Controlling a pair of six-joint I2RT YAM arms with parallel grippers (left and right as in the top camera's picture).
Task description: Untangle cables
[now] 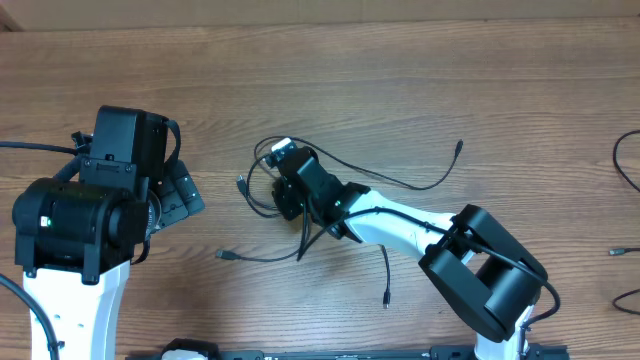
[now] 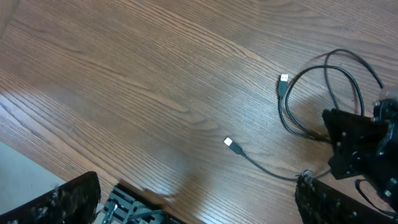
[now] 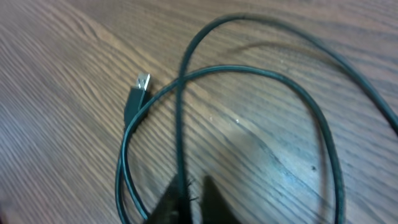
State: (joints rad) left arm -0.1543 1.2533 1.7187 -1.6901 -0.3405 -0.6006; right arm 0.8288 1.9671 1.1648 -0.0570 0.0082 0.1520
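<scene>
A tangle of thin black cables (image 1: pixel 262 180) lies mid-table, with loose strands running out to plugs at the right (image 1: pixel 458 147), the lower left (image 1: pixel 221 255) and the front (image 1: pixel 386 300). My right gripper (image 1: pixel 284 186) sits on the tangle. In the right wrist view the right gripper (image 3: pixel 194 196) is shut on one cable strand (image 3: pixel 180 124) that crosses a loop beside a silver-tipped plug (image 3: pixel 142 83). The left gripper (image 2: pixel 199 208) hangs open over bare wood, left of the cable loops (image 2: pixel 323 93), with nothing between its fingers. A silver-tipped plug (image 2: pixel 229 142) lies ahead of it.
More thin black cable pieces lie at the right edge of the table (image 1: pixel 622 165), with others further down that edge (image 1: pixel 620 250). The left arm's body (image 1: pixel 80 215) fills the left side. The right arm (image 1: pixel 480 265) reaches in from the front right.
</scene>
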